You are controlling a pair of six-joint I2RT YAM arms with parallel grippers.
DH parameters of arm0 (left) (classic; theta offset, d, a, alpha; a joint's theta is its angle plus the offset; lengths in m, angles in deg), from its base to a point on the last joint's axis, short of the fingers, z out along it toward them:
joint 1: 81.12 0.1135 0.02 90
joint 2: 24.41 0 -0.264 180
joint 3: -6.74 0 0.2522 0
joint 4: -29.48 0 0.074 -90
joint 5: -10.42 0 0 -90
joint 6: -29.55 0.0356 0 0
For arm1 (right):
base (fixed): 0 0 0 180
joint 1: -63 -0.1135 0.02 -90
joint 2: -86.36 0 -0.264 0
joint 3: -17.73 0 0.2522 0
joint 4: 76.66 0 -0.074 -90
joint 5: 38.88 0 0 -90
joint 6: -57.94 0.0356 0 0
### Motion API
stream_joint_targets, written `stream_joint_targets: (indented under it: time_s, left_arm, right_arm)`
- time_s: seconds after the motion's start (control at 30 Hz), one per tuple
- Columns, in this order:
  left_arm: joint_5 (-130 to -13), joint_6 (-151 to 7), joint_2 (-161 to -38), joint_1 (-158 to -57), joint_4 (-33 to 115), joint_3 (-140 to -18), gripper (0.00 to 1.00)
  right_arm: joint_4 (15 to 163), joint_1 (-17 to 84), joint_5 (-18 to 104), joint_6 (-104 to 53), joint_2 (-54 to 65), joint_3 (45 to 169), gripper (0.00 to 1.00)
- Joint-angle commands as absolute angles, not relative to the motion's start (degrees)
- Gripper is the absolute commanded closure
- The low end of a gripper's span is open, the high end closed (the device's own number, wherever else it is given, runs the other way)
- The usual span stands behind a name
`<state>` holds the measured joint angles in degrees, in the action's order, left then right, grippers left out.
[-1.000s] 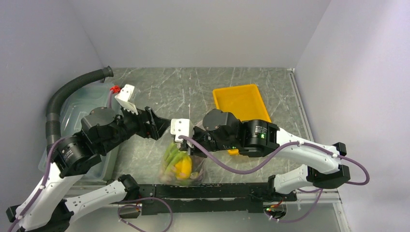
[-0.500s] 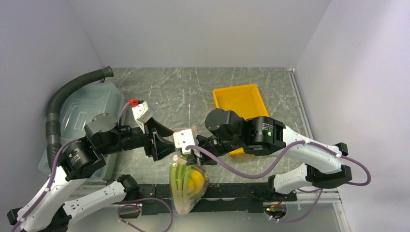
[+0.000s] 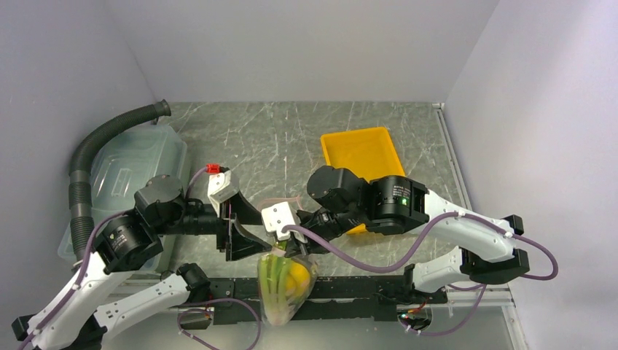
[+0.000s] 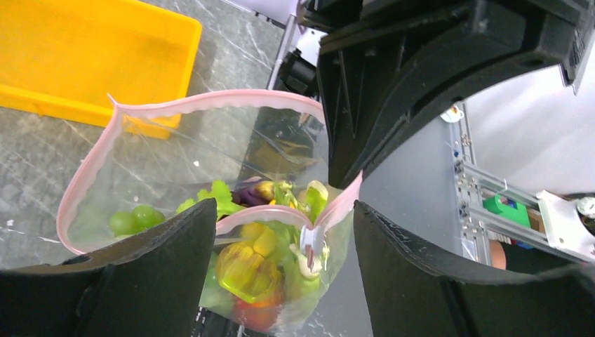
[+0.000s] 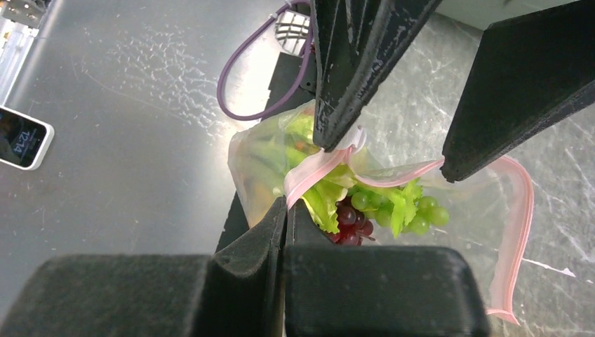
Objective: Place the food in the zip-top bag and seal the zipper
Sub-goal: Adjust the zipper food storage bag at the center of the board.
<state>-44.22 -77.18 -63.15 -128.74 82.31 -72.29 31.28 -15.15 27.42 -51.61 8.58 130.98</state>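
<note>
Centrally, over the near edge of the counter [image 3: 291,138], the zip-top bag [image 4: 161,168] hangs from the right tool with its mouth upward.

- Yellow tray [image 3: 362,153]: on the counter beyond the right tool.
- Right tool [image 5: 286,203]: fingers pressed together, clamped on the zipper [image 4: 210,102] at 1 end of the mouth.
- Left tool [image 4: 281,210]: 2 fingers apart, straddling the near lip of the zipper just beside the right tool's grip, holding nothing.
- Far lip: bows away from the left tool, so the mouth gapes.
- Food: inside the bag below both tools, comprising leafy greens [image 4: 214,195], a yellow piece [image 3: 295,275], green grapes [image 4: 133,219] and dark grapes [image 5: 349,223].
</note>
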Motion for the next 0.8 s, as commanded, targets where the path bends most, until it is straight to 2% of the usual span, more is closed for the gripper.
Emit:
stream_joint_targets:
  time_s: [0.0, 0.17, 0.33, 0.57, 0.67, 0.77]
  left_arm:
    - [-38.55, -75.48, -62.79, -128.9, 80.83, -70.84, 0.24]
    - [-38.06, -74.49, -63.79, -128.9, 83.1, -70.84, 0.24]
    - [-37.82, -74.66, -63.99, -128.93, 84.45, -70.56, 0.3]
    - [-33.85, -75.09, -63.56, -128.86, 82.67, -68.38, 0.33]
    - [-34.05, -74.49, -64.22, -128.93, 84.74, -68.84, 0.4]
    - [-33.35, -74.52, -64.14, -128.91, 84.68, -68.8, 0.55]
  right_arm:
    - [35.17, -15.31, 25.02, -52.56, 11.76, 129.75, 1.0]
    - [35.91, -15.3, 25.36, -52.06, 12.66, 128.14, 1.0]
    - [36.74, -15.25, 26.44, -51.58, 13.4, 126.64, 1.0]
    - [38.78, -15.26, 27.2, -50.94, 14.36, 124.23, 1.0]
    - [39.32, -15.31, 28.13, -50.49, 14.88, 123.26, 1.0]
    - [39.96, -15.31, 28.78, -50.03, 15.49, 122.21, 1.0]
